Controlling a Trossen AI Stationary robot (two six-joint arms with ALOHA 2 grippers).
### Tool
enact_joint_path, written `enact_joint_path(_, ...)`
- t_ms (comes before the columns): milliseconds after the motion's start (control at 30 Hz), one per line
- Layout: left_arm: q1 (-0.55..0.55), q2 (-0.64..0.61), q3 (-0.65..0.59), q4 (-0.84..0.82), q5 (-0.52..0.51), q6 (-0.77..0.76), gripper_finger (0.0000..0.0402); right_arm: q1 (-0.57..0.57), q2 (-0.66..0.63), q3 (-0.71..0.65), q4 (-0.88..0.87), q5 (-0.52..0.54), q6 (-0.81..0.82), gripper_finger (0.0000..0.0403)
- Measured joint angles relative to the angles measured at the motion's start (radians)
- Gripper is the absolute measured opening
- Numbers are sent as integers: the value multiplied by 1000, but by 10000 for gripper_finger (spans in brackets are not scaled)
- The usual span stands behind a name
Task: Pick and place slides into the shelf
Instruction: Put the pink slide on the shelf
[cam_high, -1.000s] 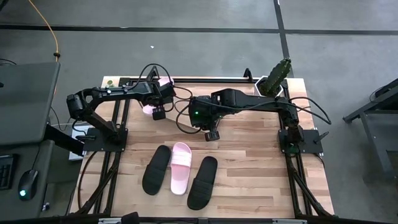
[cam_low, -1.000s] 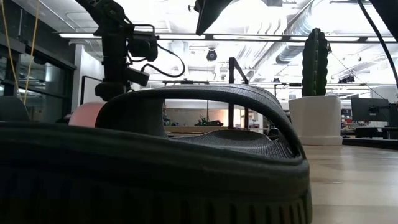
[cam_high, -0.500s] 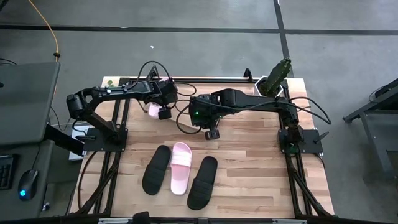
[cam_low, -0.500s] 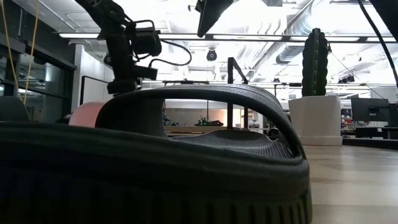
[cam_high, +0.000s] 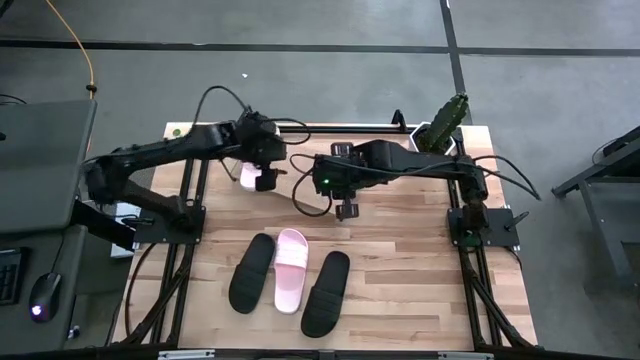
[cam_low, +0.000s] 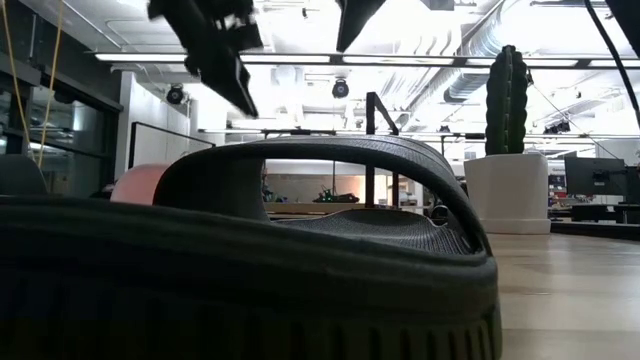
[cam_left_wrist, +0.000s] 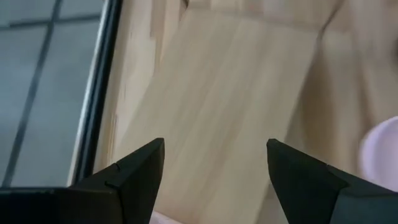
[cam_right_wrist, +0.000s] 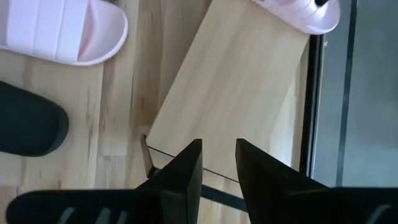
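One pale pink slide (cam_high: 246, 175) lies on the shelf's slanted light board (cam_right_wrist: 230, 93) at the table's far side, also seen as the pink slide (cam_right_wrist: 298, 12). My left gripper (cam_high: 264, 172) (cam_left_wrist: 214, 174) hangs open above the board, just right of that slide. My right gripper (cam_high: 346, 210) (cam_right_wrist: 219, 165) hovers over the shelf's near edge, open by a narrow gap. On the near table lie a black slide (cam_high: 252, 272), a pink slide (cam_high: 291, 269) and another black slide (cam_high: 325, 292), soles down.
A potted cactus (cam_high: 445, 125) stands at the table's far right corner. The shelf's black wire frame (cam_right_wrist: 149, 155) runs along the board's right end. One black slide (cam_low: 300, 250) fills the low view's foreground. Bare tabletop (cam_high: 420, 260) lies to the right of the slides.
My left gripper has risen from just above the pink slide on the shelf, tipped, and shifted a little toward the table's far right. That slide stays on the board. My right gripper has drifted slightly toward the right.
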Motion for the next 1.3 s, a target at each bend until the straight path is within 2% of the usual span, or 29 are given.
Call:
enact_joint_path(200, -112, -170, 9, -27, 0, -53, 264, 40, -39, 1, 19, -13, -2, 87)
enact_joint_path(400, -275, -323, 9, -31, 0, -145, 264, 92, -43, 1, 44, -101, -6, 87)
enact_joint_path(600, -450, -421, 9, 20, 0, -279, 264, 157, -43, 1, 54, -70, 24, 87)
enact_joint_path(833, -615, -428, 9, 44, -47, -313, 264, 222, -43, 1, 61, -49, 120, 87)
enact_joint_path(1067, -723, -395, 9, 29, -72, -358, 264, 286, -34, 0, 119, -46, 163, 87)
enact_joint_path(1300, -802, -368, 8, 30, -87, -394, 264, 336, 28, -1, 141, -26, 182, 87)
